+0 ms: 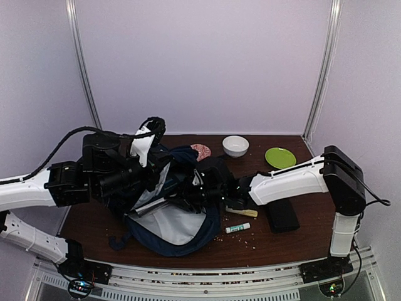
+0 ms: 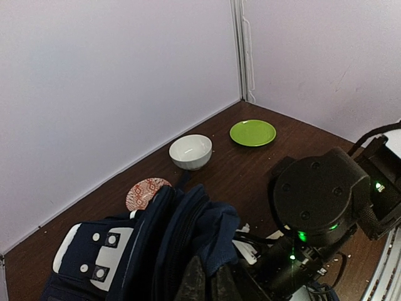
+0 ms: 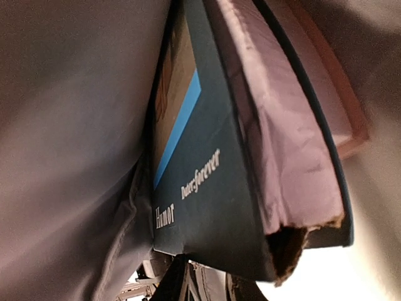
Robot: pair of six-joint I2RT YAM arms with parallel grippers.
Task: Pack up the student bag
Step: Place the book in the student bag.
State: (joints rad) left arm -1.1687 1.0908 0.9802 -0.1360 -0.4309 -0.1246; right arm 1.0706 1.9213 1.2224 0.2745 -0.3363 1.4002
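Note:
The student bag, navy with a pale lining, lies open in the middle of the table. My left gripper is shut on the blue fabric rim and holds it up; the pinched rim of the bag shows just above its fingertips. My right gripper reaches into the opening. In the right wrist view a dark-covered book stands inside against the grey lining, its lower corner hiding the tips of the right gripper, so the grip is unclear.
A white bowl, a green plate and a red patterned disc sit at the back. A flat black case, a white-and-green tube and a yellowish item lie right of the bag. Crumbs dot the table.

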